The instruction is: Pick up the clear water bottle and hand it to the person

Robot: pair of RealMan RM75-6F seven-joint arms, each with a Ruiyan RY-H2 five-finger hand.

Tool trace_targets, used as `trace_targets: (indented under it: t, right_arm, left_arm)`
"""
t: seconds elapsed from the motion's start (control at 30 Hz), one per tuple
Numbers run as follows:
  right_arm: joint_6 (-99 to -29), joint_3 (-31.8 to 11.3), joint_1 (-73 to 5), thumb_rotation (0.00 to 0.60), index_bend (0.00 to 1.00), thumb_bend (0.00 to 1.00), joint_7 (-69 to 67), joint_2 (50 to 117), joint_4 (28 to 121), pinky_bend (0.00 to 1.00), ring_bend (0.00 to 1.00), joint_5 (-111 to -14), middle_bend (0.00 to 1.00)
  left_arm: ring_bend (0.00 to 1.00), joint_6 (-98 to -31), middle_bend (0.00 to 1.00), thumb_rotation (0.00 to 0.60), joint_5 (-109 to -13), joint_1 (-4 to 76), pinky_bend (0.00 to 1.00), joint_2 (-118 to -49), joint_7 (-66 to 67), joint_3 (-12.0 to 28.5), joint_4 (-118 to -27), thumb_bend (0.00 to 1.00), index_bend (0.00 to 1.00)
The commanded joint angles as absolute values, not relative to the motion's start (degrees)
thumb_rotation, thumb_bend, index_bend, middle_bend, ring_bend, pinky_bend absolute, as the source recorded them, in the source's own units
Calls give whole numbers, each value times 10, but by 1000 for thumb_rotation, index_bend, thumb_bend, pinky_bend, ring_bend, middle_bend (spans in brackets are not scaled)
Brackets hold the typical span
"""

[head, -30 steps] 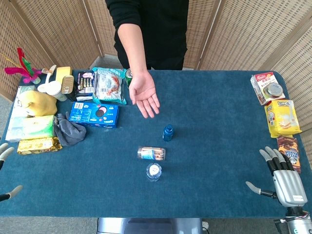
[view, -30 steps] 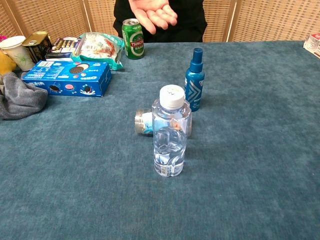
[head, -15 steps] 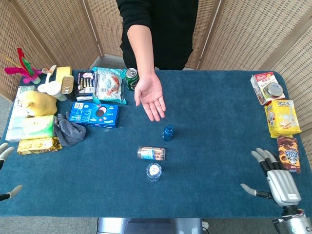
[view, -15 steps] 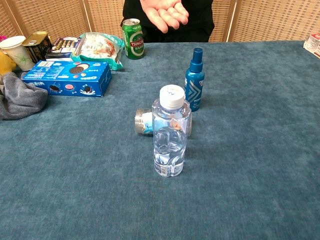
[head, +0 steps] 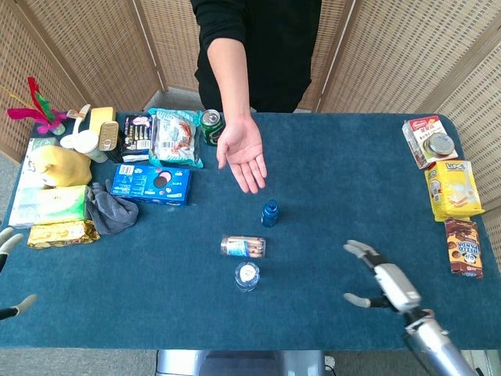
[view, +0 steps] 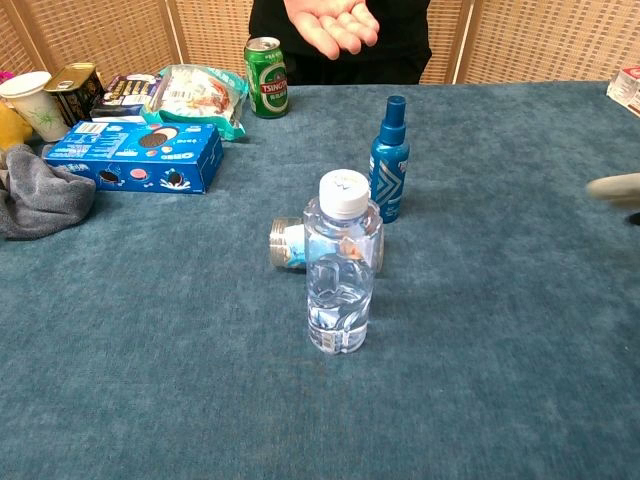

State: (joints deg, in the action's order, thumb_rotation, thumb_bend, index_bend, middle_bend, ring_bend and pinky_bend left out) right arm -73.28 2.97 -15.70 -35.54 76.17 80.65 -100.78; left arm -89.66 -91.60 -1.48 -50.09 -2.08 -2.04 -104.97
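The clear water bottle [head: 247,276] [view: 341,265] with a white cap stands upright near the table's front middle. The person's open palm [head: 242,153] [view: 336,22] is held out above the far side of the table. My right hand [head: 383,283] hovers open to the right of the bottle, a good gap away; only a blurred fingertip [view: 615,187] shows at the chest view's right edge. My left hand [head: 9,274] is open at the left edge, only its fingertips showing.
A small jar [head: 243,247] lies on its side just behind the bottle, and a blue spray bottle [head: 270,212] stands beyond it. A green can [head: 210,125], cookie box [head: 151,183], grey cloth [head: 109,207] and snacks crowd the left; packets [head: 452,189] line the right edge.
My right hand has swung leftward from the table's right edge toward the bottle. The person's arm shifted slightly right. The left hand and bottle stayed put.
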Motion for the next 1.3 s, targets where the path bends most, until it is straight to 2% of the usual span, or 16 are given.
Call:
trace_targets:
  t: [0.03,0.23,0.37,0.57,0.93,1.3]
  right_arm:
    - [-752,28,-167,165,0,0,-375,784,795,103,15,-1023,0]
    - [-767,40,-186,176,0,0,-408,817,776,124,18,-1048,0]
    - [-761,43,-200,306,0,0,-403,840,761,140,18,-1053,0]
    - [-748,38,-223,379,0,0,-384,874,750,159,18,-1052,0]
    - [-737,33,-259,407,0,0,-357,907,755,185,18,-1049,0]
    - [-718,12,-286,422,1,0,-321,977,711,202,27,-1019,13]
  left_arm:
    - [0,-896,0,600,-913,-14,86,-500,-23,-19,-1050,142,0]
    - [0,-891,0,600,-907,-12,86,-501,-20,-17,-1051,143,0]
    - [0,-888,0,600,-905,-11,86,-502,-15,-17,-1053,143,0]
    - [0,-883,0,600,-896,-8,85,-505,-8,-14,-1055,142,0]
    - [0,-876,0,600,-885,-5,86,-505,-7,-11,-1058,143,0]
    - [0,-875,0,600,-879,-5,86,-501,-20,-9,-1058,143,0]
